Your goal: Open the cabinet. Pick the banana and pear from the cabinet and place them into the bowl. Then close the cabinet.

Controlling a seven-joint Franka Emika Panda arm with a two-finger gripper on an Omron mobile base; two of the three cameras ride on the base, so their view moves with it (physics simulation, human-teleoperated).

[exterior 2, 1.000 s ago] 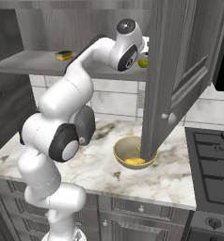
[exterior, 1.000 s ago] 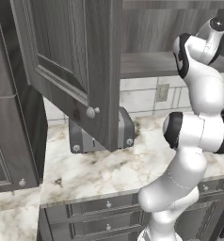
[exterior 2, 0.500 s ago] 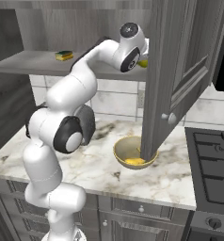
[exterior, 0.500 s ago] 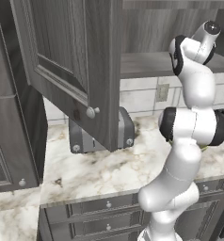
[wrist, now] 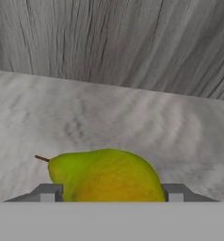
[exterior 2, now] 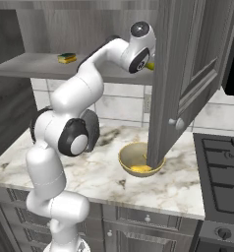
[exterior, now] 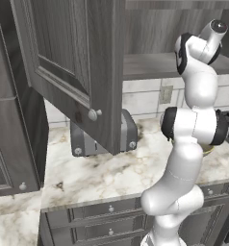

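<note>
The wall cabinet with dark grey wood-grain panelled doors point(exterior 2: 188, 74) stands open, and the white arm reaches onto its grey inner shelf point(exterior 2: 35, 64). In the hand view the small lumpy yellow-green pear point(wrist: 107, 176) lies on its side on that shelf, stem pointing left, right between the two dark finger tips of the gripper point(wrist: 109, 193); the tips flank it closely, one on each side, but whether they press on its skin or stand just off it cannot be told. The shallow round tan-yellow bowl point(exterior 2: 126, 157) sits on the marble counter below, partly hidden by the open right door, with something yellow already lying in it. The likely trouble is the grasp: the pear is lumpy and tapered, so fingers closing off its widest part could squeeze it out and send it rolling along the shelf. Lifting out is the other risk, because the open door hangs close beside the wrist and over the bowl, so a careless withdrawal could knock the fruit loose.
</note>
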